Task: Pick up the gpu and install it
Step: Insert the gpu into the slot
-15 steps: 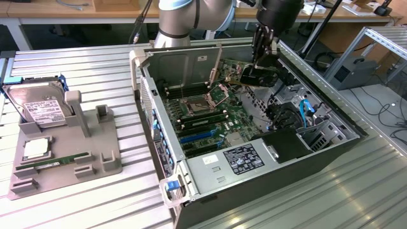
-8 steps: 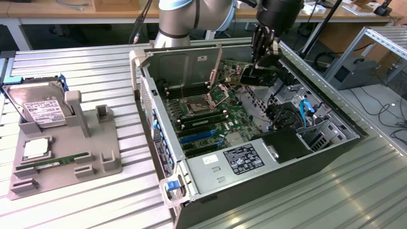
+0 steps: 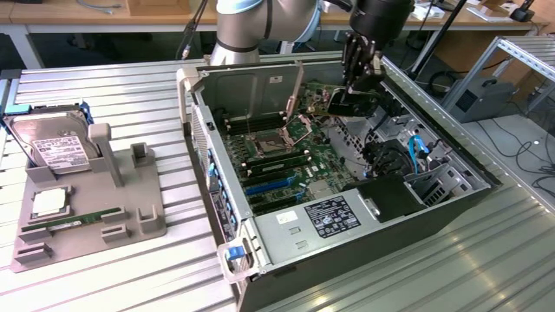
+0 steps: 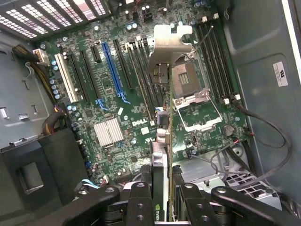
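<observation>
Here the arm (image 3: 247,26) comes in from the far side of the table (image 3: 416,273), and its black wrist points straight down over the open computer case (image 3: 451,195). The gripper (image 3: 360,86) hangs inside the far end of the case, above the green board. Its two fingers (image 4: 140,190) are closed partway, clamped on the gpu (image 3: 334,101), one on each flat face. The gpu is held on edge, clear of the motherboard (image 4: 113,99) and not in any slot. In the exterior view its black cooler faces the near side. In the wrist view the card (image 4: 162,165) is seen edge-on, running away from the fingers. Its silver bracket (image 4: 168,44) is at the far end, over the area between the long slots and the open chip socket (image 4: 190,89).

The white word "DELL" (image 4: 140,123) is printed on the motherboard beside the card. A small green Nvidia logo (image 4: 157,212) shows on the card's edge between the fingers. A white sticker (image 4: 280,73) on the case wall and a dark label (image 3: 332,217) on the silver box at the near end carry print too small to read.

On the exterior view's left a grey tray (image 3: 130,227) holds a hard drive (image 3: 54,144) with a white label, a memory stick (image 3: 74,221) and a square chip (image 3: 48,201).
</observation>
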`<state>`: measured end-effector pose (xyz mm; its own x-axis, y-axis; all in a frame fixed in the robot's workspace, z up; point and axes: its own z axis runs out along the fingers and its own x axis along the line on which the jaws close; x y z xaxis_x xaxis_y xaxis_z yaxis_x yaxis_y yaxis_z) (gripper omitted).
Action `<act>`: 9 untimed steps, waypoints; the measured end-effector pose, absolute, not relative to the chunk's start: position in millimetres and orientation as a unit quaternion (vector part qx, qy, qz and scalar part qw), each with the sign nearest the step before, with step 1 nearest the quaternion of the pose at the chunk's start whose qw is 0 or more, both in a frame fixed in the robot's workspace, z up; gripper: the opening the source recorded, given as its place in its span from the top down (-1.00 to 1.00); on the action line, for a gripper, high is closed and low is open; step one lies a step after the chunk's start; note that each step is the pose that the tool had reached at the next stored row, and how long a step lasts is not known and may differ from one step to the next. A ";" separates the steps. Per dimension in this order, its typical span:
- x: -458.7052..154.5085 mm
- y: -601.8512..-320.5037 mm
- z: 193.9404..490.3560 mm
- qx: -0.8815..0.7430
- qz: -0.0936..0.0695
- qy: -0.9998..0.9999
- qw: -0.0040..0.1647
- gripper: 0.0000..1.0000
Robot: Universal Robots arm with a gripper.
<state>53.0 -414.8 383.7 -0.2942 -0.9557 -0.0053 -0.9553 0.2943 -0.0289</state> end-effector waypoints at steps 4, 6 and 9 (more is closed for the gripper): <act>53.0 -414.8 383.7 -0.602 -0.010 0.798 0.011 0.45; 53.0 -414.8 383.7 -0.612 -0.010 0.791 0.011 0.45; 53.0 -414.8 383.7 -0.620 -0.010 0.784 0.011 0.45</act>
<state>53.0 -414.8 383.7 -0.2302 -0.9731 -0.0053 -0.9727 0.2302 -0.0289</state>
